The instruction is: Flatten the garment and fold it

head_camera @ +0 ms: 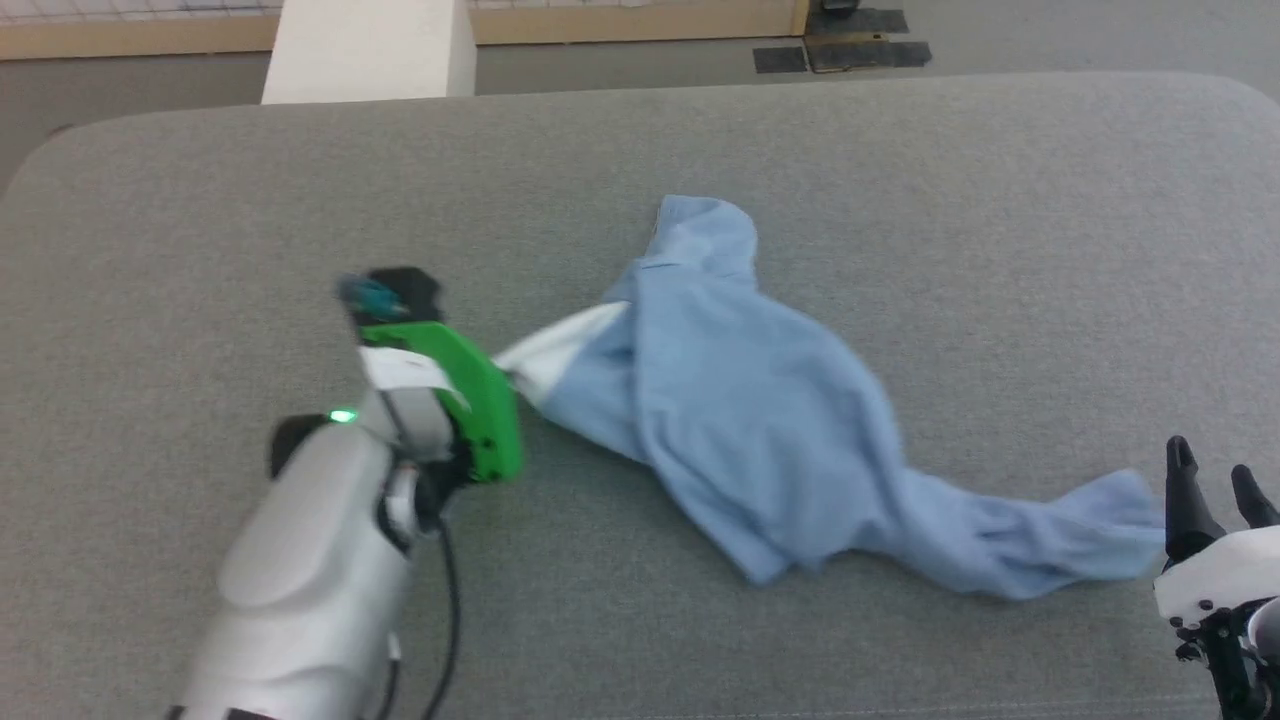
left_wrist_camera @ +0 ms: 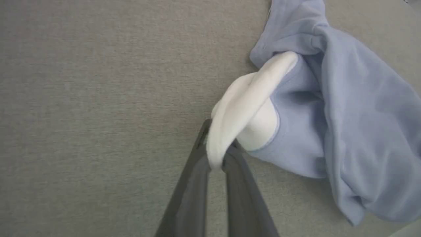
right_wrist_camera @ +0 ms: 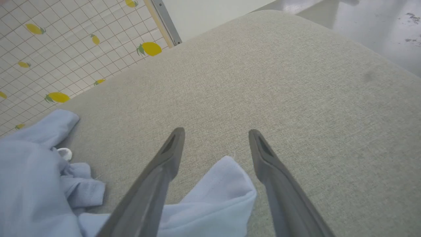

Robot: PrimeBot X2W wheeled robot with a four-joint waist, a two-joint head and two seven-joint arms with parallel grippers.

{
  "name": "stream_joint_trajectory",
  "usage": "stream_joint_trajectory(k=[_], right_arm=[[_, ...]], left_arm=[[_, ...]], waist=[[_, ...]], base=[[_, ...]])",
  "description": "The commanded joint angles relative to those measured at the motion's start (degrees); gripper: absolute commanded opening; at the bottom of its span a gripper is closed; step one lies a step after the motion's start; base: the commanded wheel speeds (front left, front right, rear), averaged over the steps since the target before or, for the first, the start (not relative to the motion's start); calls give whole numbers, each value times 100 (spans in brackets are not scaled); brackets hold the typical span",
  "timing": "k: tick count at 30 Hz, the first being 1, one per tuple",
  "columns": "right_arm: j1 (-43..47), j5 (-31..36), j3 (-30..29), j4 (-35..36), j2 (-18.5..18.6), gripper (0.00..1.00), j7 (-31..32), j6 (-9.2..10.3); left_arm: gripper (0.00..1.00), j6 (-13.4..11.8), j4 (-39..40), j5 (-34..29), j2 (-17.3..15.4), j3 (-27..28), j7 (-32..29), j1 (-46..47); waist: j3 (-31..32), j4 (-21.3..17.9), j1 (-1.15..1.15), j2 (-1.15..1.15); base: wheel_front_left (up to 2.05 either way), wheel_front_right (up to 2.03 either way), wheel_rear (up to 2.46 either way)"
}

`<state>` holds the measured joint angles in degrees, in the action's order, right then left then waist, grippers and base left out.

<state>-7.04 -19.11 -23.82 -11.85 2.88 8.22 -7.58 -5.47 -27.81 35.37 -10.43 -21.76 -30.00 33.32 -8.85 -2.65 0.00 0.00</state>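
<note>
While the garment [head_camera: 760, 420] lies crumpled near the middle of the grey padded surface [head_camera: 640, 150], the head view puts the left gripper [head_camera: 508, 382] at its left end, on a white strip of cloth. The right gripper [head_camera: 1215, 490] sits just beside the trailing blue tail at lower right, fingers apart.

Left wrist view: left gripper [left_wrist_camera: 215, 154] pinched tight on a white fold [left_wrist_camera: 250, 98]. Collar or inside lining, cannot tell which. Blue body bunched to the right.

Right wrist view: right gripper [right_wrist_camera: 217, 140] spread wide, holding nothing. A blue corner of the garment [right_wrist_camera: 220, 194] lies between the two fingers, short of the tips, not clamped.

Handling, by judgement: soft, light cotton, limp throughout. It will sag from any pinch and drag easily, though it may bunch on this textured cover. A thin fold could slip from narrow fingers under a hard pull. Best holds are probably the seamed edges: collar, hem corners, shoulders. Take one at each end, then draw apart to flatten.
</note>
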Motion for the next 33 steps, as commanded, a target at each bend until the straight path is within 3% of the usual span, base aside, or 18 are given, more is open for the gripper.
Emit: stream_joint_trajectory(k=[1, 5, 10, 11, 12, 16, 21, 26, 33], right_arm=[[-59, 27, 28, -18, 0, 100, 5, 9], [-56, 39, 105, -57, 0, 100, 42, 9], [-56, 38, 195, -97, -1, 100, 54, 9], [-48, 39, 204, -103, -1, 100, 58, 9], [-41, 45, 219, -108, -1, 100, 64, 9], [-18, 70, 315, -113, -1, 100, 92, 9], [-10, 88, 474, -95, -1, 100, 126, 9], [-48, 151, 695, 15, -1, 100, 224, 9], [-240, 358, 1330, 135, -1, 100, 732, 9]], left_arm=[[0, -127, 99, 84, -189, 163, 73, 73], [0, -396, 311, 160, -457, 528, 211, -10], [0, -438, 98, 341, -414, 574, 161, -517], [33, -435, 60, 376, -368, 583, 220, -609], [100, -418, 50, 406, -329, 596, 291, -669], [100, -274, 236, 565, -206, 869, 1028, -849], [100, 16, 784, 633, -190, 1361, 2502, -1345], [100, 242, 1243, 109, -319, 1498, 4137, -1976], [100, 310, 1709, -661, -156, 1627, 4494, -2586]], waist=[[83, 120, 0, 0], [141, 210, 0, 0], [171, 259, 0, 0], [177, 278, 0, 0], [184, 290, 0, 0], [243, 323, 0, 0], [354, 353, 0, 0], [385, 438, 0, 0], [355, 615, 0, 0]], base=[[0, 0, 0], [0, 0, 0], [0, 0, 0], [0, 0, 0], [0, 0, 0], [0, 0, 0], [0, 0, 0], [0, 0, 0], [0, 0, 0]])
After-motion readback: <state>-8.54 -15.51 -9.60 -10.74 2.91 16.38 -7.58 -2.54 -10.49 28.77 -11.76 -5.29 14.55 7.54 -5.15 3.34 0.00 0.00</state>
